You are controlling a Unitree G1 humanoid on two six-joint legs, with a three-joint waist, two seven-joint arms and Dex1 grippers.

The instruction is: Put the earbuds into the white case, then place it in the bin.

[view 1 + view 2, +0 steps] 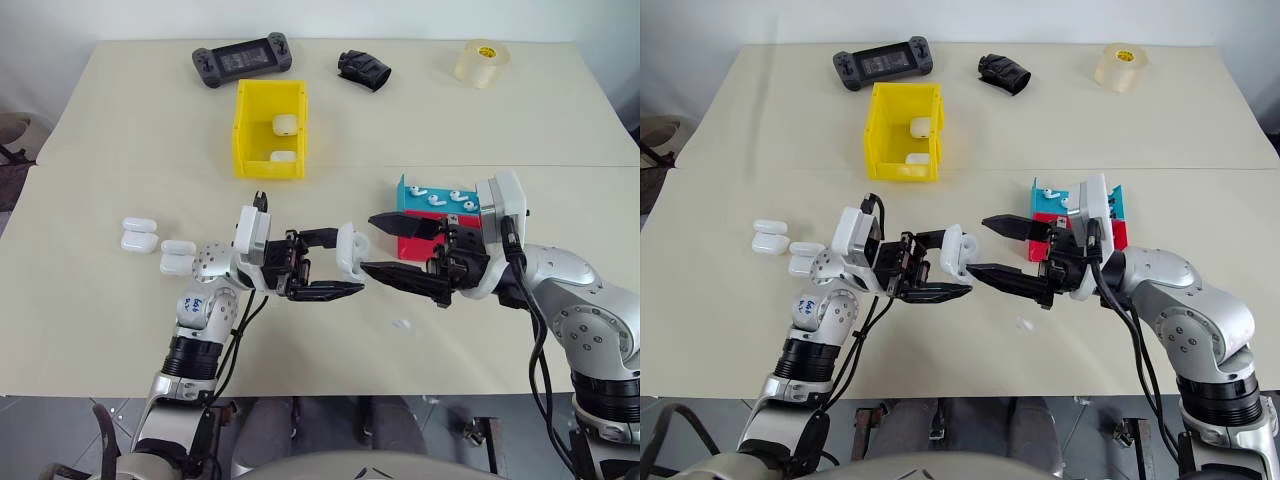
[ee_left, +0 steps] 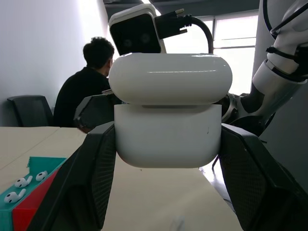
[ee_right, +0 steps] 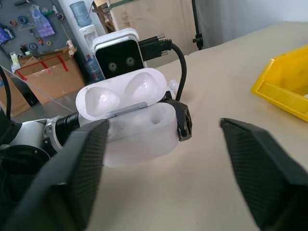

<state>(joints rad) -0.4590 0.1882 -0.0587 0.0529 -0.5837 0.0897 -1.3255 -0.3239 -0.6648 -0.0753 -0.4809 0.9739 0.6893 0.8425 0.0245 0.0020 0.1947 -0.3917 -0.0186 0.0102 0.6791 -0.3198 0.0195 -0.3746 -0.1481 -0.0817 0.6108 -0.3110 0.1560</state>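
On the beige table (image 1: pixel 120 330), left fingers (image 1: pixel 318 264) grip an open, empty white case (image 1: pixel 352 250); right fingers (image 1: pixel 385 244) spread

Head pair overhead; wrist cameras close, facing across white case (image 2: pixel 168 113)

A glossy, smooth white plastic case (image 2: pixel 168 113) sits between matt black plastic fingers (image 2: pixel 89 180). The bin (image 1: pixel 269 128) is bright yellow moulded plastic with a slight sheen. Tiny earbuds (image 1: pixel 436 197) look shiny white. The table (image 1: pixel 120 130) is a smooth, matt cream surface. A roll of tape (image 1: pixel 481 63) looks translucent.
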